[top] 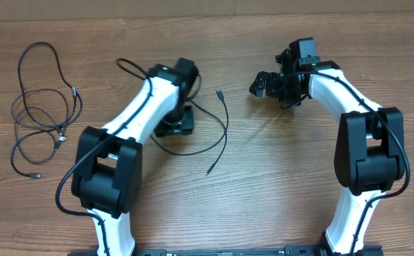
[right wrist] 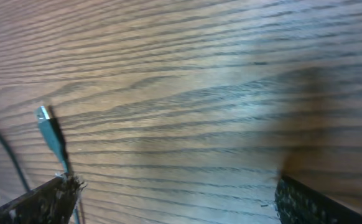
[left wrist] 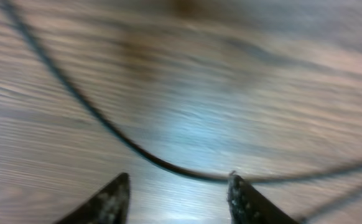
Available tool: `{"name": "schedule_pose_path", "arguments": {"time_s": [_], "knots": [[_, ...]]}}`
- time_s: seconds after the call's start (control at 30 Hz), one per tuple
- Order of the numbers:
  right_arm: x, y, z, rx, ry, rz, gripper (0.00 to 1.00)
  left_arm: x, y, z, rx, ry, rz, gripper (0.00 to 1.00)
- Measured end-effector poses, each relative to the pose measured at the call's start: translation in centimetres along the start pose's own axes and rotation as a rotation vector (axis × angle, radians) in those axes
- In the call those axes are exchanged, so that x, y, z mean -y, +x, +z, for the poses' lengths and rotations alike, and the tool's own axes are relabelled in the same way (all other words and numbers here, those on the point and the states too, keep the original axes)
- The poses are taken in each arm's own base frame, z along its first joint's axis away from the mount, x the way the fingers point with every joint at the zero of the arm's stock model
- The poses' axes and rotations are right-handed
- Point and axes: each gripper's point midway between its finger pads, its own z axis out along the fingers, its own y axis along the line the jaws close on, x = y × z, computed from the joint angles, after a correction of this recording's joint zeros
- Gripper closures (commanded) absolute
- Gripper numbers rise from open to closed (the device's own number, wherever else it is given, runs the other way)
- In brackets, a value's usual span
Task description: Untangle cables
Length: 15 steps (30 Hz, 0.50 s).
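Your left gripper point(left wrist: 178, 190) stands half-parted and grips nothing. One thin black cable point(left wrist: 106, 127) curves across the wooden table point(left wrist: 262, 93) just past its fingertips, nearest the tip at lower right. Your right gripper point(right wrist: 175, 199) is spread wide and empty, with a silver-tipped plug point(right wrist: 44, 116) at the left of its view. Overhead, more thin black cables point(top: 40, 107) lie looped at upper left, well apart from both grippers.
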Motion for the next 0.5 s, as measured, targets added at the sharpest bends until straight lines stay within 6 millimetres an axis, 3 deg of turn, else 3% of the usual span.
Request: {"name": "schedule_pose_path", "arguments": {"time_s": [0.07,0.13,0.3,0.5], "knots": [[-0.4,-0.3,0.0,0.009,-0.021,-0.004,0.00,-1.4,-0.8,0.1,0.019,-0.030,-0.038,0.82],[-0.9,-0.6,0.0,0.022,-0.047,-0.012,0.00,-2.7,-1.6,0.1,0.035,-0.046,-0.088,0.93],[-2.4,-1.7,-0.2,0.059,-0.127,-0.038,0.00,-4.9,-3.1,0.7,0.067,-0.063,-0.187,0.88],[-3.4,-2.6,-0.4,0.093,-0.177,-0.061,0.00,-5.7,-2.4,2.2,0.048,-0.079,-0.218,0.76]]}}
